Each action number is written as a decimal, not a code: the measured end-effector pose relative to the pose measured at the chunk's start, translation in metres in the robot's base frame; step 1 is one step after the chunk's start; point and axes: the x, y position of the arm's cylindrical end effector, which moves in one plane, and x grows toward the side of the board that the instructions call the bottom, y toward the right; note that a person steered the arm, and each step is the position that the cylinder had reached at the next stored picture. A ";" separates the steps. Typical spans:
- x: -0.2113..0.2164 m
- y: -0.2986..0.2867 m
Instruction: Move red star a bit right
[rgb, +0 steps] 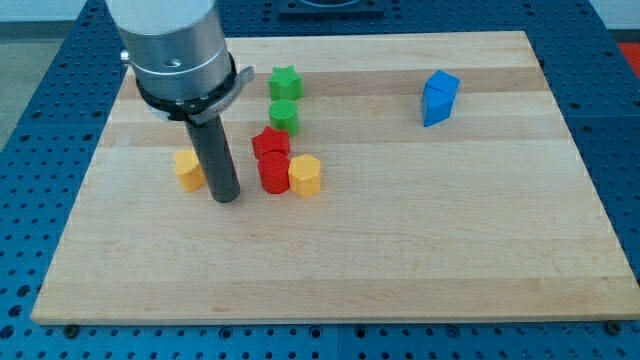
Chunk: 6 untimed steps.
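Observation:
The red star (270, 142) lies left of the board's middle, touching a second red block (273, 172) just below it. My tip (226, 197) rests on the board to the lower left of the red star, a short gap left of the lower red block. A yellow block (187, 169) sits just left of the rod. A yellow hexagon-like block (304, 175) touches the lower red block on its right.
A green star (286, 81) and a green block (284, 116) stand above the red star. Two blue blocks (439, 97) sit together at the view's upper right. The wooden board (400, 240) lies on a blue perforated table.

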 end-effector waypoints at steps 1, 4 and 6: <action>-0.041 0.000; -0.041 0.024; -0.041 0.030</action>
